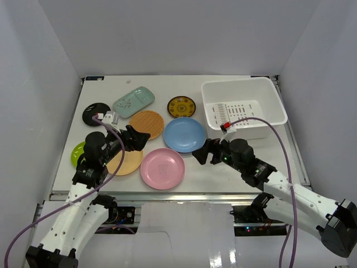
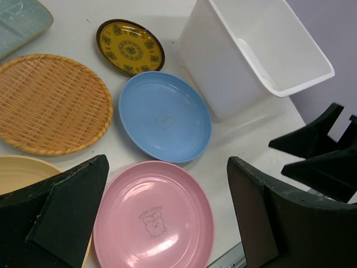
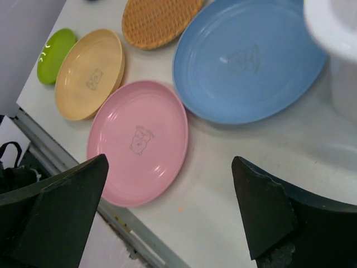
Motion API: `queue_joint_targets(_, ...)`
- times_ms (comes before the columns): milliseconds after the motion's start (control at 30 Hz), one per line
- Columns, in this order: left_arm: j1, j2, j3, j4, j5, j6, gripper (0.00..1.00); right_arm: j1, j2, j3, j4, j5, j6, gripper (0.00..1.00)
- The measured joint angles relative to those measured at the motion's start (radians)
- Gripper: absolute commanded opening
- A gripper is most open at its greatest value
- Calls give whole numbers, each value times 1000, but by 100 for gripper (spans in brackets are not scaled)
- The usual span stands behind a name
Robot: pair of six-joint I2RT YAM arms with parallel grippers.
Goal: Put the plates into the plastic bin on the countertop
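Eight plates lie on the white countertop (image 1: pixel 223 173): blue (image 1: pixel 184 134), pink (image 1: pixel 162 168), tan (image 1: pixel 126 163), woven orange (image 1: pixel 146 124), lime green (image 1: pixel 78 154), black (image 1: pixel 95 113), yellow patterned (image 1: pixel 181 106) and mint-green dotted (image 1: pixel 134 101). The white plastic bin (image 1: pixel 243 107) stands empty at the back right. My left gripper (image 1: pixel 140 138) is open and empty above the tan plate's far edge, with the pink plate (image 2: pixel 153 222) ahead of its jaws. My right gripper (image 1: pixel 202 153) is open and empty over bare table between the pink plate (image 3: pixel 138 141) and the blue plate (image 3: pixel 248 58).
White walls close in the table on the left, back and right. The metal front edge (image 1: pixel 184 195) runs just in front of the pink plate. My right gripper's black fingertips (image 2: pixel 312 148) show at the right of the left wrist view.
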Motion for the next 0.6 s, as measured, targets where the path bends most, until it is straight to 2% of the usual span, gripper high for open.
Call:
queue_joint_targets(167,2,36,15,-27,-27,-21,98,89,3,-83,24,52,110,86)
queue_joint_targets(400,4,51,38,-96,-54,-61,98,185,232,-79,72,124,171,88)
queue_joint_targets(600,4,73,108,-267,-162,-110,98,238,394,-28,87,151,188,85)
